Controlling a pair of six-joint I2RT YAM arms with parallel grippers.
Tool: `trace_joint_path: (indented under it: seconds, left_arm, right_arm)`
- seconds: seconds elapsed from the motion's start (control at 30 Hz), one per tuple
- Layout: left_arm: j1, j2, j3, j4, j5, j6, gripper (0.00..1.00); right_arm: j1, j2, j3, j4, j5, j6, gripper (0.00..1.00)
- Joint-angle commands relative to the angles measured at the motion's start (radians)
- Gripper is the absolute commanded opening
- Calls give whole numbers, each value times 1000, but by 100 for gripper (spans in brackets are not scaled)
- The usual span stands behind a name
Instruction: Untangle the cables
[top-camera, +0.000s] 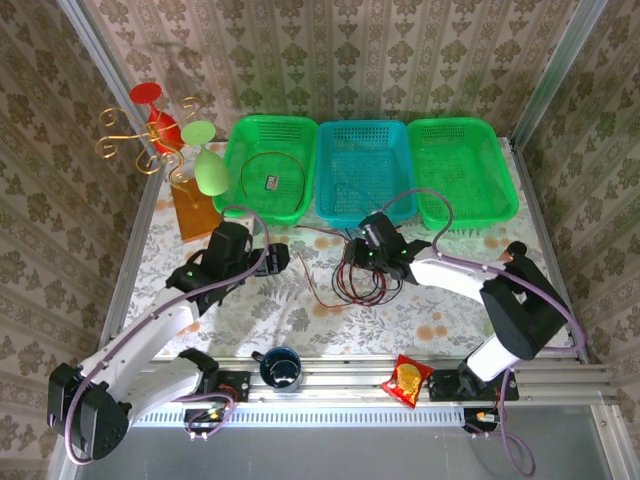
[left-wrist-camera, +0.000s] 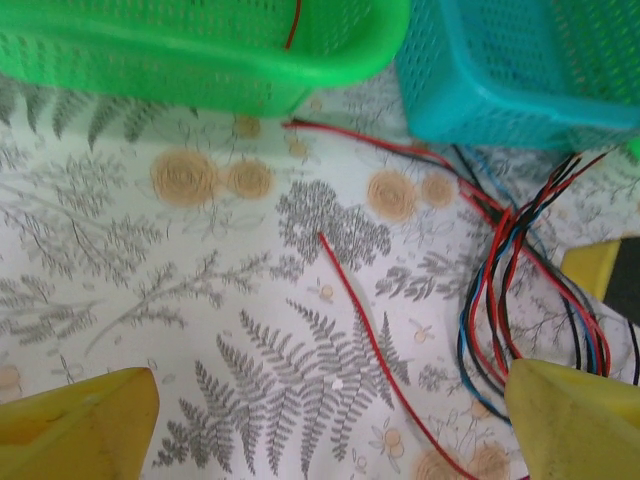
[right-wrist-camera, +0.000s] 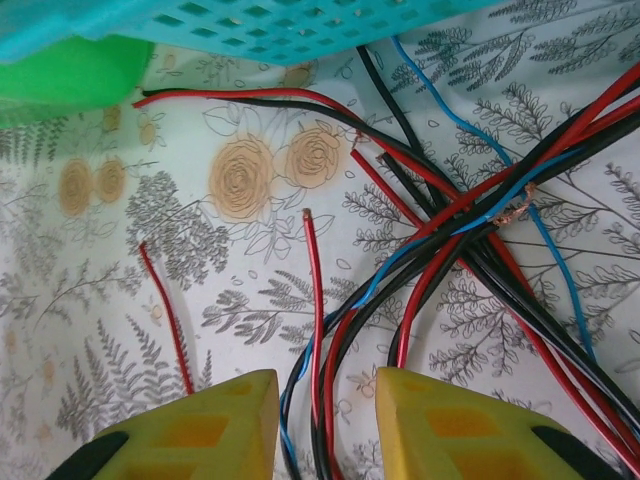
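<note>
The cables lie as a tangle of red, black and blue wires on the patterned cloth in front of the teal basket. My right gripper is down over them. In the right wrist view its yellow fingers stand narrowly apart around several strands of the cables, with a gap left at the right finger. One loose red cable runs across the cloth between the wide-open fingers of my left gripper, touching neither. The left gripper hovers left of the tangle.
Two green baskets flank a teal basket at the back; the left one holds a coiled red wire. A dark mug and a red snack packet sit on the front rail. A wire stand with plastic glasses is at the back left.
</note>
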Motion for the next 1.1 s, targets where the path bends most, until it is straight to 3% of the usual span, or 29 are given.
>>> trace_joint_path:
  seconds: [0.0,0.5,0.83,1.07]
  left_arm:
    - [6,-5,-20,23,36,-32,89]
    - [17,-34,-17,-10,24,-15,89]
    - [20,-17,-7,-10,27,-12,89]
    - [17,-38,4,-35,29,-25,88]
  right_arm:
    - [12,50,37,70,47,34,32]
    - [19,185,102,116,112,36,24]
    - [20,241,118,146,87,40,21]
    - [34,225,71,202,123,46,9]
